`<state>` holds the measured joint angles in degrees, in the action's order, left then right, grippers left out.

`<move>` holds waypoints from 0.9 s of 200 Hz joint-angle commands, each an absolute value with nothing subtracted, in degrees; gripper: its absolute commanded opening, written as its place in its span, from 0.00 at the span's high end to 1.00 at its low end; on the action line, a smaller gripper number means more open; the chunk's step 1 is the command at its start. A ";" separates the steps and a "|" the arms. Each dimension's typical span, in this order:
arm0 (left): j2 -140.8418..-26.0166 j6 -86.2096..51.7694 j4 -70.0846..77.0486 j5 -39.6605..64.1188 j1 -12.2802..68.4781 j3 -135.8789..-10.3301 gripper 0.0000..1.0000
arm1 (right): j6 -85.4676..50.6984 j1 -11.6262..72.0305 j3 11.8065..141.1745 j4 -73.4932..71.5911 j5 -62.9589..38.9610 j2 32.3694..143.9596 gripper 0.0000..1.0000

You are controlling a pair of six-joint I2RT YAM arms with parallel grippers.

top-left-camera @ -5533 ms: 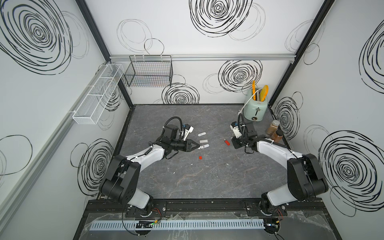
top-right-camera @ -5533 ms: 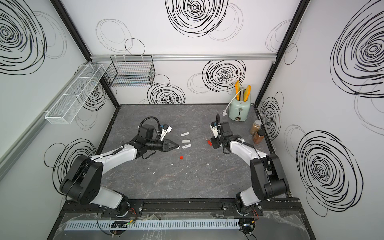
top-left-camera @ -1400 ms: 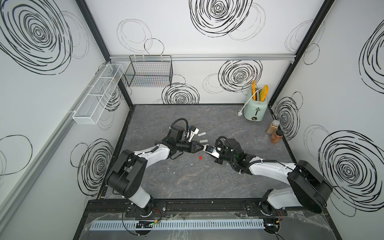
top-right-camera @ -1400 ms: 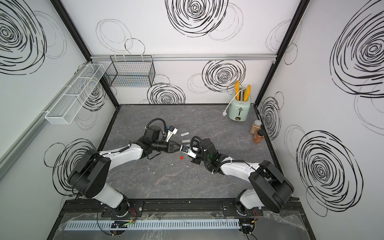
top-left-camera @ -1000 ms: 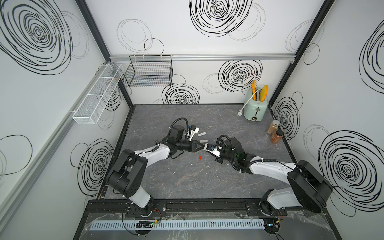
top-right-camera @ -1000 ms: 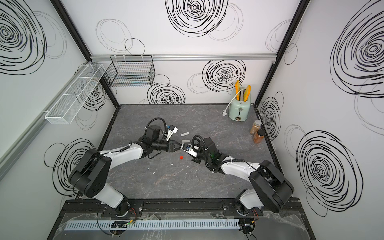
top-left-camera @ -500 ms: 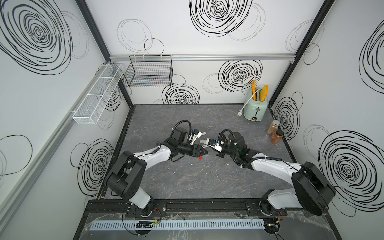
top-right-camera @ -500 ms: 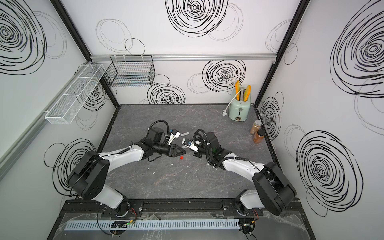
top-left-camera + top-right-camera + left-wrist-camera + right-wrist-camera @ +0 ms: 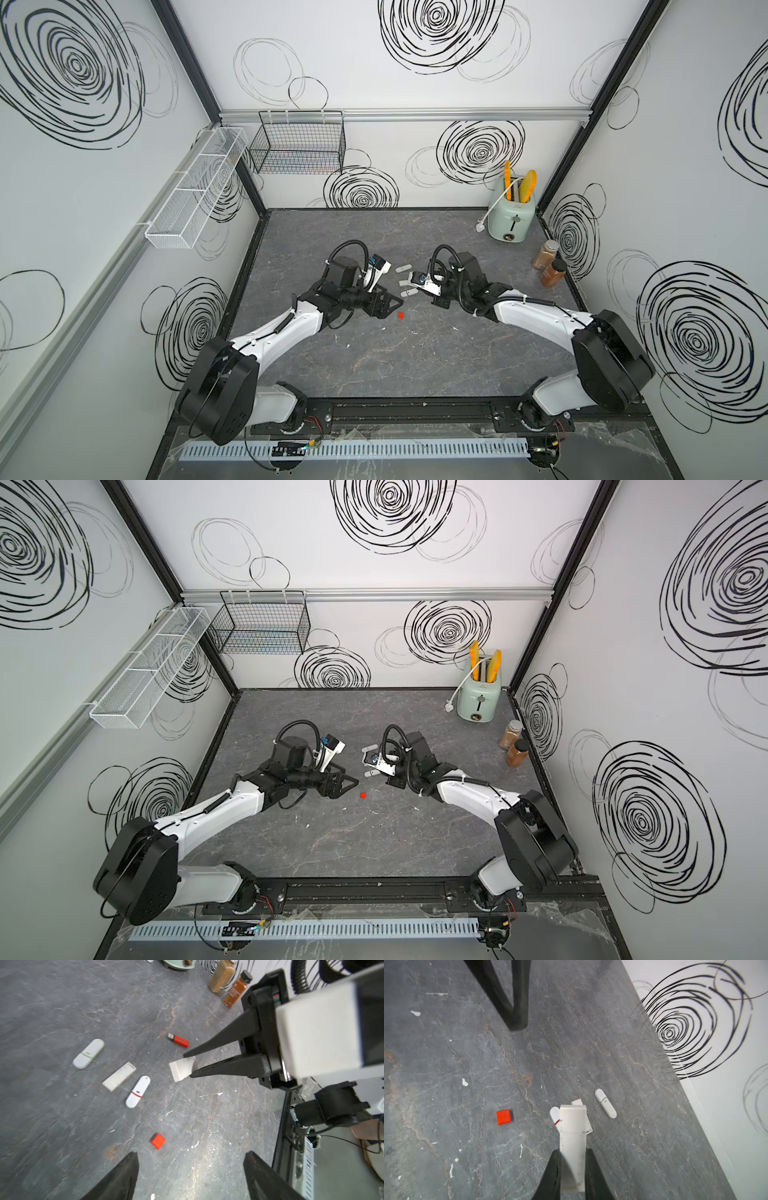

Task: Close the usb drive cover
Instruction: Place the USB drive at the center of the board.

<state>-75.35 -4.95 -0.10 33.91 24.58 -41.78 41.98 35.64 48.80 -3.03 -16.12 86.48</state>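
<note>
My right gripper (image 9: pixel 572 1155) is shut on a white rectangular usb drive (image 9: pixel 572 1126), its cover seated on the end with a thin seam showing. It holds the drive a little above the table, as the left wrist view also shows for the drive (image 9: pixel 181 1068). My left gripper (image 9: pixel 191 1156) stands open and empty, a short way off, fingertips pointing at the right one in both top views (image 9: pixel 392 300). A small red cap (image 9: pixel 158 1141) lies alone on the table below them. A red usb drive (image 9: pixel 178 1040) with its metal plug bare lies farther off.
Three white usb drives (image 9: pixel 88 1053) (image 9: pixel 119 1076) (image 9: pixel 138 1091) lie side by side on the grey table (image 9: pixel 374 357). A mint toaster (image 9: pixel 511 220) and two spice jars (image 9: pixel 545 254) (image 9: pixel 552 272) stand at the back right. Wire baskets (image 9: pixel 299 143) hang on the walls.
The left gripper, shut at the white drive's end a second ago, has opened and drawn back. The right gripper has stayed about where it was with the drive.
</note>
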 commanded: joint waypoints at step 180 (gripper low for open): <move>-67.49 -0.83 5.76 28.30 11.24 -36.62 0.02 | 52.64 40.69 64.78 17.23 -9.08 109.19 0.93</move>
